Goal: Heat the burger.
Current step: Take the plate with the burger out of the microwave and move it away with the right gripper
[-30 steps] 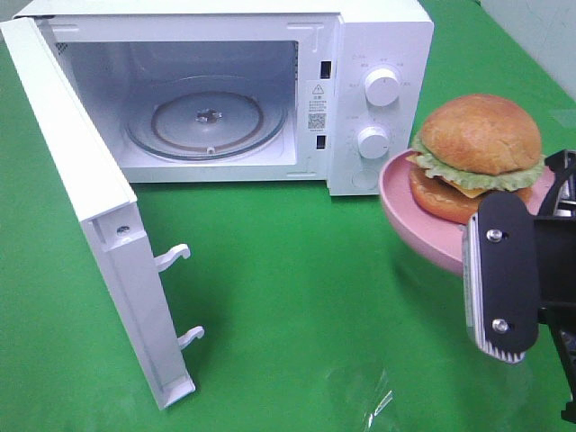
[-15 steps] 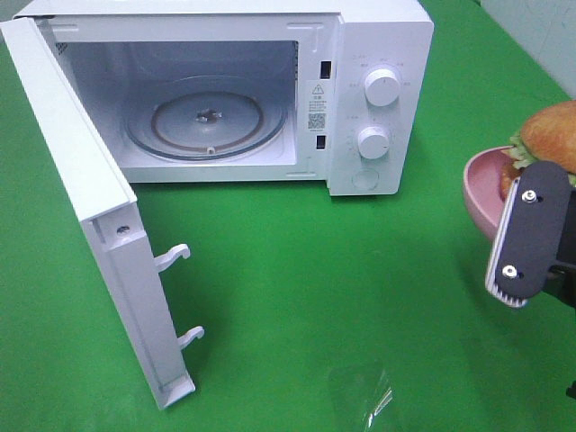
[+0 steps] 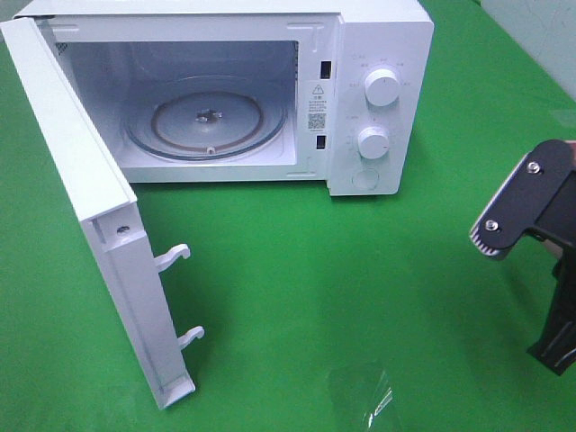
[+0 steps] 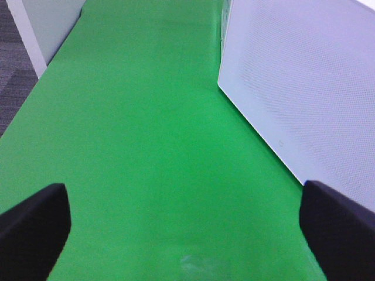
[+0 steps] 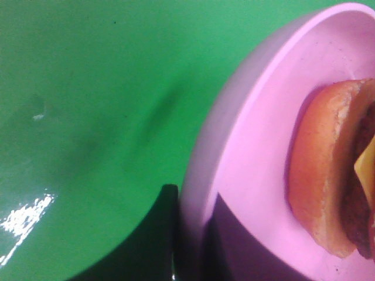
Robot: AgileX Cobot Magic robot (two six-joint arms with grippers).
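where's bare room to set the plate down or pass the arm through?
Free: the green cloth in front of the white microwave, between its open door and the right gripper; the glass turntable inside is bare too. The left gripper hangs open over bare cloth beside the door. Crowded: the far right, where the pink plate with the burger is held.

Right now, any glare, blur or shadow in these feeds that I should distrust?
Exterior high: glare patch on the green cloth, otherwise sharp. Right wrist: burger and pink plate soft, too close; dark shadow beneath the rim. Left wrist: evenly lit, slightly soft.
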